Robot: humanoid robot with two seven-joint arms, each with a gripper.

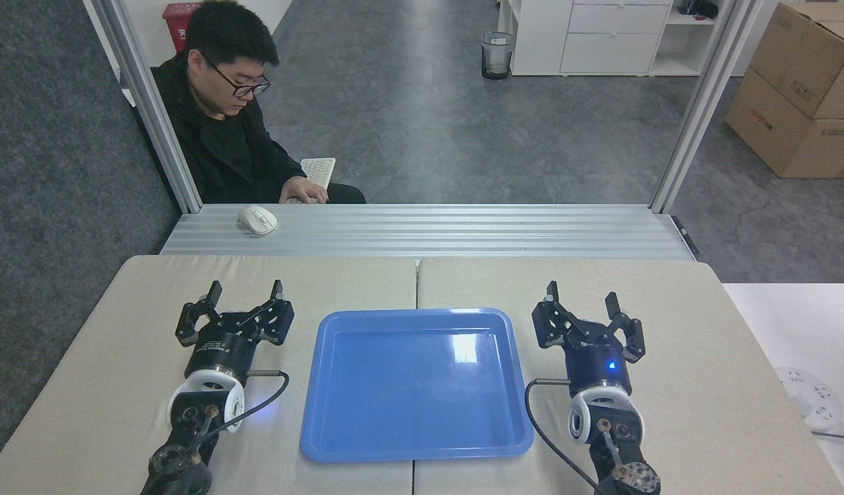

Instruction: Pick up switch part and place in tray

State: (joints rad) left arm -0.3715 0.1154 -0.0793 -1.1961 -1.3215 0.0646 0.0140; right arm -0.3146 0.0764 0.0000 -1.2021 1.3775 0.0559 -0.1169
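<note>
Tray [366, 447] bottom center, nothing in it. Left gripper [245, 291] and right gripper [582, 295] flanking, both spread wide, holding nothing.

Just one cam, up on the robot's head, angled forward and down over the table [669, 330], fairly close.

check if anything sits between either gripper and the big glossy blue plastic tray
Nothing visible does. The left gripper and the right gripper both stand open on bare beige table beside the glossy blue plastic tray, which is empty. No switch part shows anywhere in view.
</note>
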